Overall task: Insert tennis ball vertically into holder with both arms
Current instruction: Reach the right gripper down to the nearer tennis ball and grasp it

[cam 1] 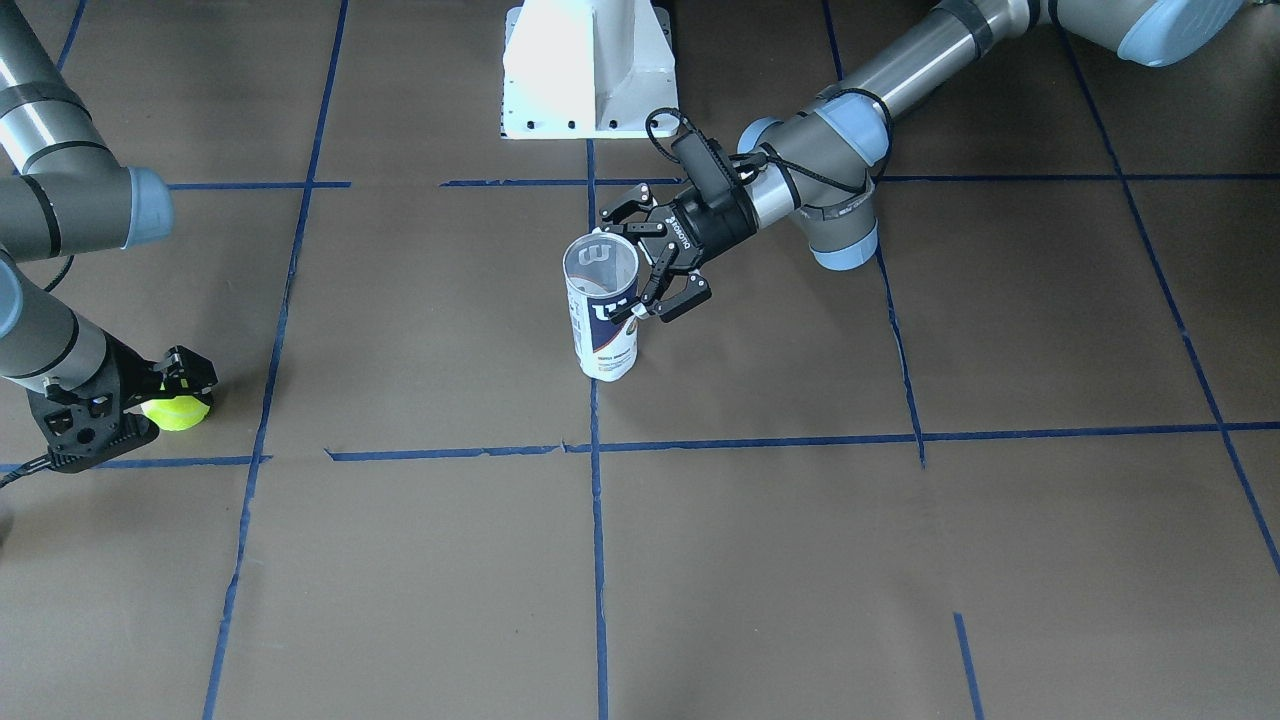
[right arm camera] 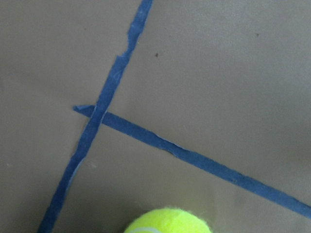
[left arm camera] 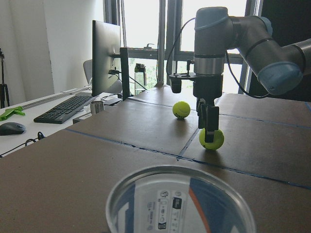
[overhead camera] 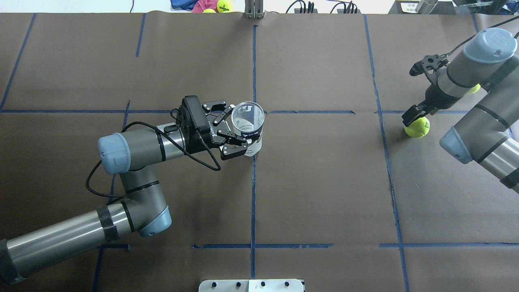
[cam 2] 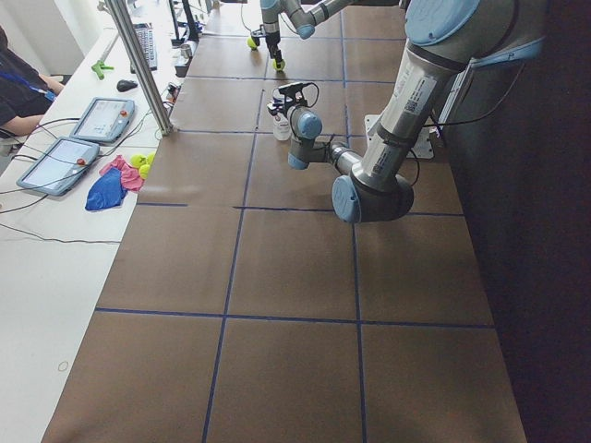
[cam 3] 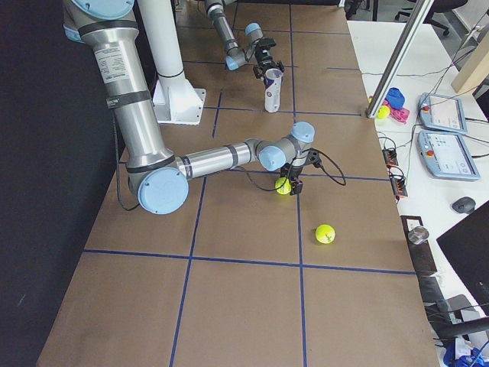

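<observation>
The holder, a clear can with a white and navy label, stands upright and open-topped near the table's middle. My left gripper reaches in level from the side, one finger on each side of the can, and the nearer pad rests against its wall. The can's rim fills the bottom of the left wrist view. The tennis ball lies on the table at my right. My right gripper points down over the ball, fingers beside it. I cannot tell whether they press it.
A second tennis ball lies loose on the table a short way past the right gripper. The white pedestal base stands at the robot's side. Blue tape lines grid the brown table cover. Tablets and more balls lie on the operators' side.
</observation>
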Available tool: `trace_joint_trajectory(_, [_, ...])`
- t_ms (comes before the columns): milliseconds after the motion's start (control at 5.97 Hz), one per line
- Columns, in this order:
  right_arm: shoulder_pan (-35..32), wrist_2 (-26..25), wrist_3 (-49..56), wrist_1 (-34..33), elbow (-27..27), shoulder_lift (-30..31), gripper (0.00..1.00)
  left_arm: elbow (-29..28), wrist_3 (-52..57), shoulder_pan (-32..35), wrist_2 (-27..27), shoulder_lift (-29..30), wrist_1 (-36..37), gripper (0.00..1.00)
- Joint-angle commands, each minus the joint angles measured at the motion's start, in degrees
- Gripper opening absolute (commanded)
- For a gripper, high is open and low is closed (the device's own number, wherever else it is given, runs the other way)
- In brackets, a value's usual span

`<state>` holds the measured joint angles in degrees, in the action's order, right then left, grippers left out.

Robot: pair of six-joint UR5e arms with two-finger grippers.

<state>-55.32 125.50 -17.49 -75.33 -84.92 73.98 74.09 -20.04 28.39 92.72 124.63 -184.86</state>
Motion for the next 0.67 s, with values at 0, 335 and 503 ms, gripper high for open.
trace_joint_trajectory(0, [0.4, 0.0, -0.7, 0.0, 0.0, 0.0, 0.57, 0.0, 0.0, 0.0, 0.0, 0.0, 0.0, 0.84])
trace_joint_trajectory(335, [0.4, 0.2, -1.4, -0.6, -2.0, -0.9, 0.15, 0.0, 0.0, 0.1, 0.0, 0.0, 0.0, 0.84])
trace_joint_trajectory(503, [0.5, 0.5, -8.3, -1.0, -5.9, -1.3, 0.11, 0.0, 0.0, 0.1, 0.0, 0.0, 0.0, 0.84])
